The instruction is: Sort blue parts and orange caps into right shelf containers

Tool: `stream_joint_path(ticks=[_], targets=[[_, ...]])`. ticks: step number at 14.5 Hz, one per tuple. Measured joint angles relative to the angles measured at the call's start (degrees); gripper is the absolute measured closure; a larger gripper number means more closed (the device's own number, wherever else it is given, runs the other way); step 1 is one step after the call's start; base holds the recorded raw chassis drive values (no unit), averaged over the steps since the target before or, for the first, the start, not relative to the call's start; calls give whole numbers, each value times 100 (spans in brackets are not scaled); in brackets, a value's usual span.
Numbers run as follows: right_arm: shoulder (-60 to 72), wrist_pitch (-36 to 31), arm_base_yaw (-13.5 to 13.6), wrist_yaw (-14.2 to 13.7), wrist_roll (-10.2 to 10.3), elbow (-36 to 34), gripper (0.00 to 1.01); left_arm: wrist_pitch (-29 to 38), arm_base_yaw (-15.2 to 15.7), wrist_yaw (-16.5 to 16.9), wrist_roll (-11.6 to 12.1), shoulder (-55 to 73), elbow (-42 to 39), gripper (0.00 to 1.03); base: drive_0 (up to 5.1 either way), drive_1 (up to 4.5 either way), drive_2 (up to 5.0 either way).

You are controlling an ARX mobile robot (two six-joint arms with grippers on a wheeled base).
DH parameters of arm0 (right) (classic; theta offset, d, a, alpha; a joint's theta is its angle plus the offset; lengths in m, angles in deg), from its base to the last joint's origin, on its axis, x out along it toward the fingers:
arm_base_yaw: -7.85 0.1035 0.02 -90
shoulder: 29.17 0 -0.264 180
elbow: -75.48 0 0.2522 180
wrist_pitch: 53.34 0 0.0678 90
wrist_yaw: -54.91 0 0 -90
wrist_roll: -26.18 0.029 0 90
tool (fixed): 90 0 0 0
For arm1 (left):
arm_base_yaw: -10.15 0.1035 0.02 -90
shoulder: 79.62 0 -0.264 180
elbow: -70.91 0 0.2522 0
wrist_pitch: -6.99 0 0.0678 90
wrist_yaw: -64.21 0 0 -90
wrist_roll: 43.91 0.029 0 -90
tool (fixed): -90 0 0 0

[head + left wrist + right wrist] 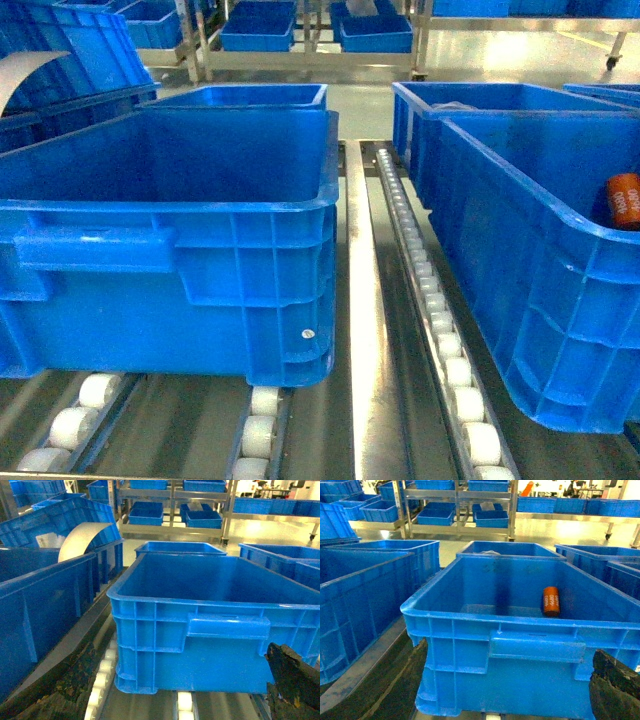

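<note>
Orange cap (551, 601) stands inside crate (470, 617) (seemingly alone).

Dark, worn end effector fingers (292, 677), scuffed edges

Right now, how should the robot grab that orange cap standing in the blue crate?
Probably from straight above, pinching across its round sides at the middle. The orange cap stands upright on the floor of the crate, whose tall walls block any sideways reach. Fingers closing across its width should hold it steadier than gripping its ends.

The orange cap (551, 601) in the right crate (470, 625) bears pale print, too blurred to read.
</note>
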Motion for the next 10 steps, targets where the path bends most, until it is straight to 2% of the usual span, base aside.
stream_joint_path(ticks=[10], targets=[[0, 0, 0, 0, 0, 2, 3, 0, 0, 0, 0, 0, 0, 5, 0, 0, 0]])
